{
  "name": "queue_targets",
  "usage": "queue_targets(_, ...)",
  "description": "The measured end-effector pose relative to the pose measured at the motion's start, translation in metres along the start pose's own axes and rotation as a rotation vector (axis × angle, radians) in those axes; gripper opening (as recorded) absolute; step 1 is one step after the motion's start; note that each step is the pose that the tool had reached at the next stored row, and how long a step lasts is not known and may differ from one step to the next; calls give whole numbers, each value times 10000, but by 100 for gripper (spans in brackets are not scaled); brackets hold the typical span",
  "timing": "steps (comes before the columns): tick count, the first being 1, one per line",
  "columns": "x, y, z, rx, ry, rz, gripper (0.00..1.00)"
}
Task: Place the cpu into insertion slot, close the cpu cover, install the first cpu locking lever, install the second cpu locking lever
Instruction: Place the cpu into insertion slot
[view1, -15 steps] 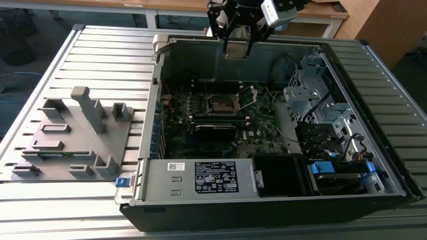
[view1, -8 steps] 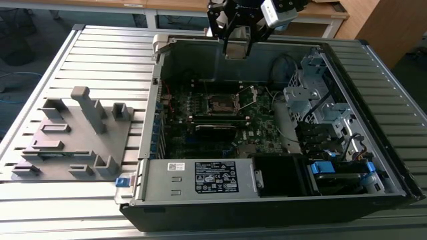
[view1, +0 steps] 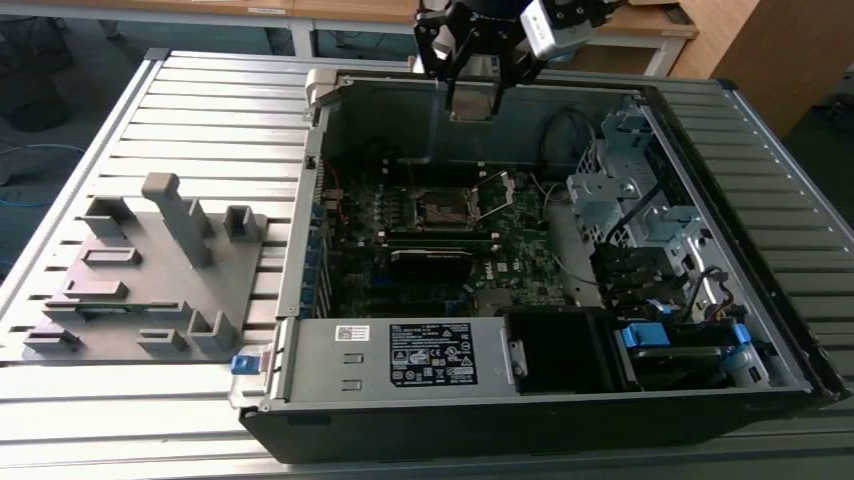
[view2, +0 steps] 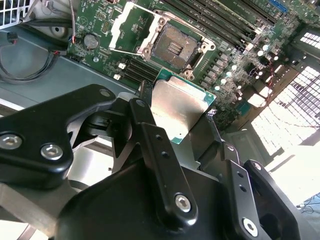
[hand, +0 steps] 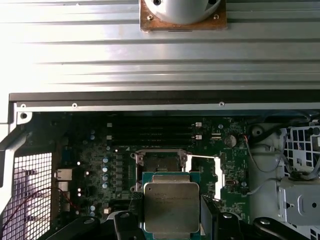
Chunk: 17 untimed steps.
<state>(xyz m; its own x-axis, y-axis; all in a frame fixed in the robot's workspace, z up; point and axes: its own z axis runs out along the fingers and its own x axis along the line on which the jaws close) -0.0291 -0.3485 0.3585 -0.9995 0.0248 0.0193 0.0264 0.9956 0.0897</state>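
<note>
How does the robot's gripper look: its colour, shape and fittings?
The gripper is matte black, made of rounded link plates joined by silver screws. Its fingers are slim black bars with small holes. A pale box is mounted beside it.

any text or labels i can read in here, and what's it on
Black-and-white label on the grey metal power supply box: print too small to read.
Small white sticker on the same box: unreadable.
Small flat square silver-grey cpu, held in the gripper: faint engraving, not legible.
Green motherboard: white markings, too small to read.
</note>
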Motion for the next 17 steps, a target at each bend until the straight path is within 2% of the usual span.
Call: queue_targets(17, 1, -14, 152, 0, 0, -1, 54)
